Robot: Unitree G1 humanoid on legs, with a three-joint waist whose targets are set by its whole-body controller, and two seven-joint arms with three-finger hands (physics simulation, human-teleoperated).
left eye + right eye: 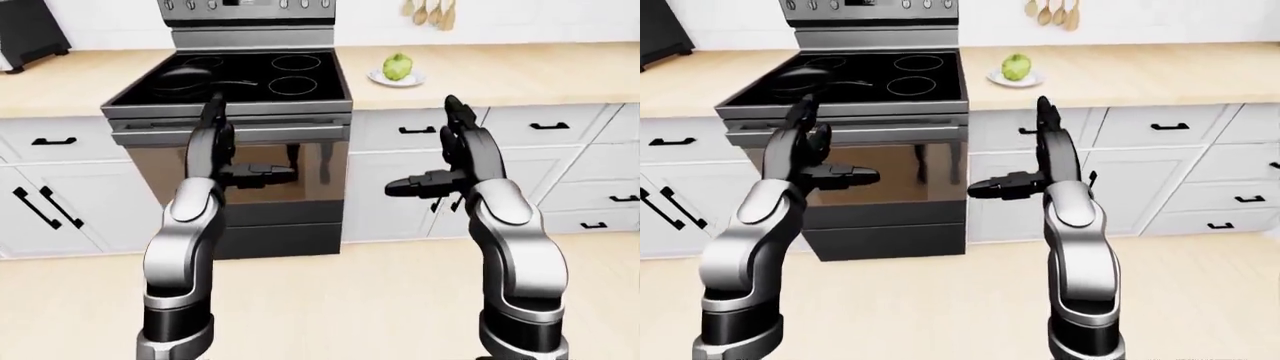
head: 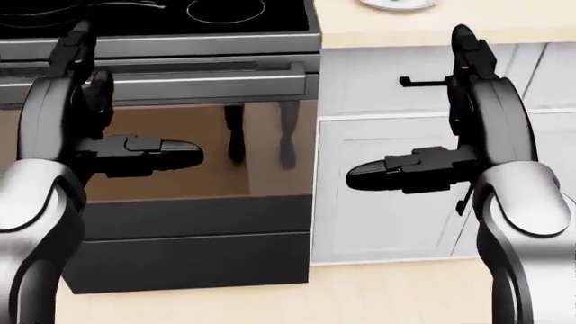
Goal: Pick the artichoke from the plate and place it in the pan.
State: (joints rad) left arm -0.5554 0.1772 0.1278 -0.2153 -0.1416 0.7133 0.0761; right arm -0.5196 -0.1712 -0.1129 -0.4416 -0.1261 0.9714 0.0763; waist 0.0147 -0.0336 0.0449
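Note:
The green artichoke (image 1: 398,65) rests on a small white plate (image 1: 381,76) on the light wooden counter, just right of the stove. A black pan (image 1: 183,79) stands on the stove's left side with its handle pointing right. Both of my hands are raised before the oven, well below and short of the counter. My left hand (image 1: 240,144) is open, fingers up and thumb pointing right. The right hand (image 1: 424,146) mirrors it, open and empty, below and slightly right of the plate. In the head view only the plate's rim (image 2: 396,5) shows at the top edge.
The black glass stove top (image 1: 300,71) sits above an oven door (image 2: 198,155) with a steel handle bar. White cabinets (image 1: 560,150) with black handles flank the oven. A dark appliance (image 1: 30,34) stands at the counter's top left; wooden utensils (image 1: 430,11) hang on the wall.

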